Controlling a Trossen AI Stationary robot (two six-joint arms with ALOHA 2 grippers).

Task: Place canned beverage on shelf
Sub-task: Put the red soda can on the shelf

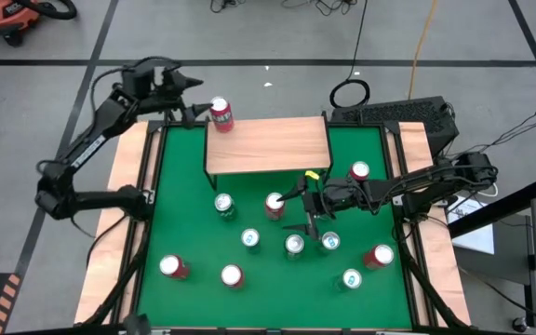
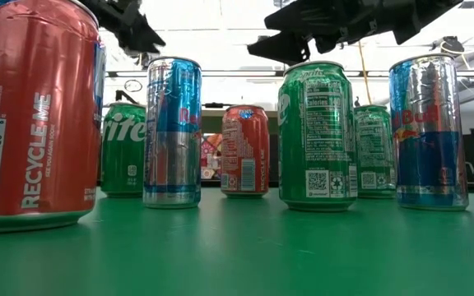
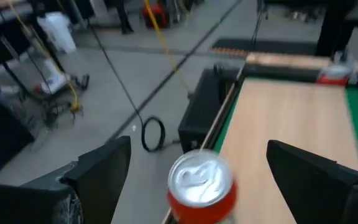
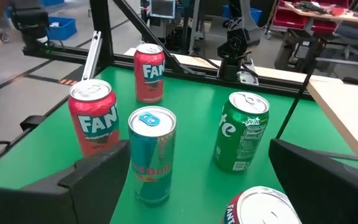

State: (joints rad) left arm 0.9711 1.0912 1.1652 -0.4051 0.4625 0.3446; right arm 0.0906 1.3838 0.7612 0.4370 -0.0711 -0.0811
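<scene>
Beyond the far left corner of the shelf [image 1: 268, 144], my left pincer [image 1: 196, 100] hangs off a raised, sharply bent arm, reaching in toward that corner. Its fingers [image 3: 98, 171] are spread wide, touching nothing. Just ahead of them stands the red can [image 1: 221, 113], right at the corner of the light-wood board. It is upright, long axis vertical, silver top with its pull tab facing up; from my wrist camera the can [image 3: 202, 186] sits between my two fingers, farther out than their tips.

My right pincer [image 1: 302, 200] stretches low over the green table [image 1: 184, 214], arm running in from the right edge, pointing across the table just in front of the shelf's near edge. It is open too, empty. Beside its tip a second red can [image 1: 274, 205] stands upright, with other cans scattered nearer the front.
</scene>
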